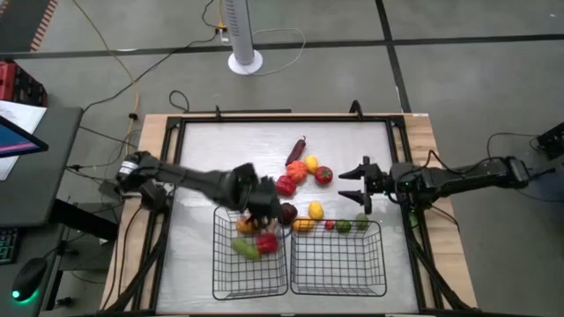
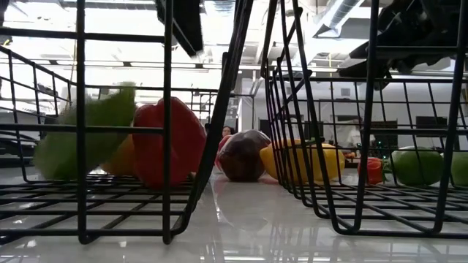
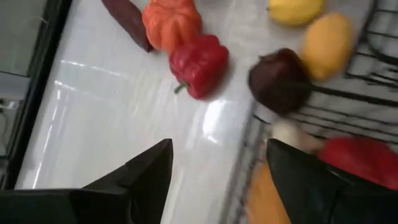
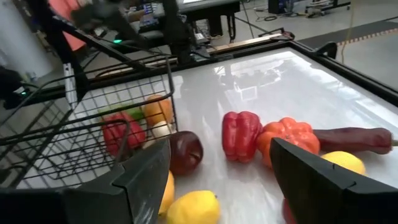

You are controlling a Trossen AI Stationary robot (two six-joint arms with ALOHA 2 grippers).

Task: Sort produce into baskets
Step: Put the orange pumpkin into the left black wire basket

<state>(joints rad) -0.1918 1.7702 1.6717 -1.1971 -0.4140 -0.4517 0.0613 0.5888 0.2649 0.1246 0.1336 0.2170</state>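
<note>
The left hand hangs over the left basket's far rim, fingers spread wide and empty. Inside lie several pieces; a red pepper lies beyond. The right hand hovers open, empty, above the tabletop by the right basket.

Two black wire-mesh baskets sit side by side at the white bench's near edge. The left basket holds several produce pieces; more pieces lie scattered behind both.

Black wire baskets on glossy white table.
</note>
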